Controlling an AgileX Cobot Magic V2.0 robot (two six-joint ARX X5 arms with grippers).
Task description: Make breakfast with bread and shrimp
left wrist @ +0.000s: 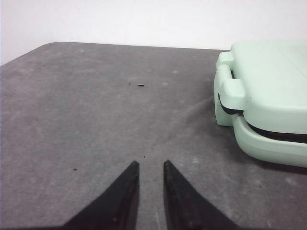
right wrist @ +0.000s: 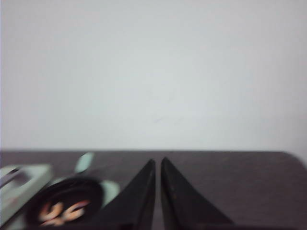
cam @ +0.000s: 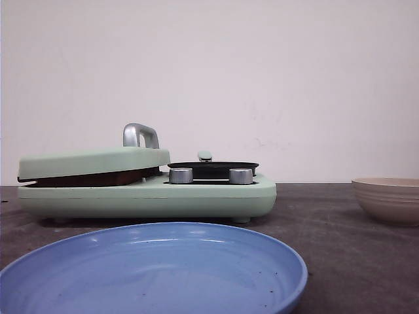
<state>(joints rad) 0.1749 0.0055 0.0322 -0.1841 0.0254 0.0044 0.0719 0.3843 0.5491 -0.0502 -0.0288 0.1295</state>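
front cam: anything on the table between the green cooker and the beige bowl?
Nothing. In the front view, only bare dark table lies between the green cooker and the beige bowl.

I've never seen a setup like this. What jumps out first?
A mint-green breakfast maker with a hinged sandwich lid sits mid-table, and its small black frying pan holds curled orange-pink shrimp. A wide blue plate fills the foreground nearest the camera, and a beige ribbed bowl stands at the table's right.
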